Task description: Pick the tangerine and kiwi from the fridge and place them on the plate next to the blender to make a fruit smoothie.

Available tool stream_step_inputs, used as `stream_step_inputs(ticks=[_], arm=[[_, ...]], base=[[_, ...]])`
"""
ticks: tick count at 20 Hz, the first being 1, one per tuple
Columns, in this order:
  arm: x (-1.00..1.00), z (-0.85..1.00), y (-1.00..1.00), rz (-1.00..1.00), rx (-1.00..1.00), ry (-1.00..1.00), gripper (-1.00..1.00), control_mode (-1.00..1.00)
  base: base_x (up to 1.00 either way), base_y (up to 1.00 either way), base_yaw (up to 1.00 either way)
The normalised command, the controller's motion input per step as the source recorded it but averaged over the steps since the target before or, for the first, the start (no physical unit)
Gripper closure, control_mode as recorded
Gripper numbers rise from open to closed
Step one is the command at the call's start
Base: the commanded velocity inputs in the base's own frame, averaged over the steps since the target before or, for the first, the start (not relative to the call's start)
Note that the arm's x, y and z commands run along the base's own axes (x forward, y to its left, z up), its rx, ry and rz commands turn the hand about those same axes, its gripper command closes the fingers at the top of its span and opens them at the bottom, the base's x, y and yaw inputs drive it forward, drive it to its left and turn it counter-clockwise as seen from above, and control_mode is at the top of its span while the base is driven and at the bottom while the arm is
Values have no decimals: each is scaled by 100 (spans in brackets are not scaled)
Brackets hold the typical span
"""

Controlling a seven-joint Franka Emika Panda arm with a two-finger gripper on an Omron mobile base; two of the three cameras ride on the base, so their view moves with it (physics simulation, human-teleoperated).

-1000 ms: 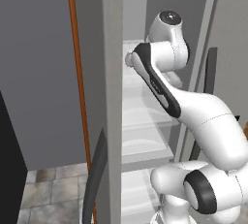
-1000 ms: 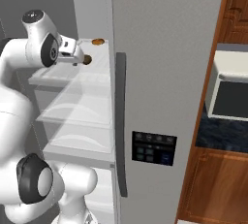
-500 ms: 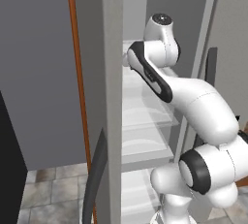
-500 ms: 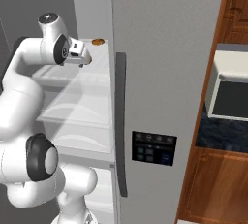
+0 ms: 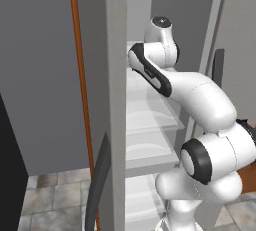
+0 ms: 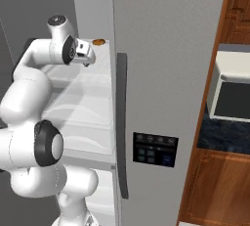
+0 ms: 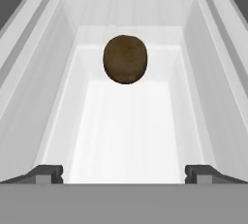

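The fridge (image 6: 161,73) stands open, with my arm reaching onto an upper glass shelf (image 5: 150,82). A dark olive-brown kiwi (image 7: 125,59) lies on the white shelf straight ahead of my gripper (image 7: 125,173), a short way beyond the fingertips (image 7: 48,172). The jaws stand wide open with nothing between them. From the right base view my gripper (image 6: 90,56) hangs at the shelf's right end, and the small orange tangerine (image 6: 99,41) sits just behind and above it, close to the door edge. Plate and blender are out of view.
The fridge door edge with its long dark handle (image 6: 122,122) and control panel (image 6: 155,149) stands right of the arm. White shelf walls (image 7: 29,87) flank the kiwi on both sides. A microwave (image 6: 232,93) sits among wooden cabinets at right.
The arm has reached further into the fridge and the hand has shifted a little right and down along the shelf. The kiwi, visible beside the hand earlier, is now covered by it in the right base view.
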Motion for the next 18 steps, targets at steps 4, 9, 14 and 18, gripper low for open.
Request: stream_step_inputs(ticks=[4, 9, 14, 18], arm=[[45, -5, 0, 0, 0, 0, -100, -100], [46, -8, 0, 0, 0, 0, -100, -100], [35, -12, 0, 0, 0, 0, -100, -100], [37, -12, 0, 0, 0, 0, -100, -100]], base=[[0, 0, 0], [0, 0, 0], [0, 0, 0], [0, 0, 0]])
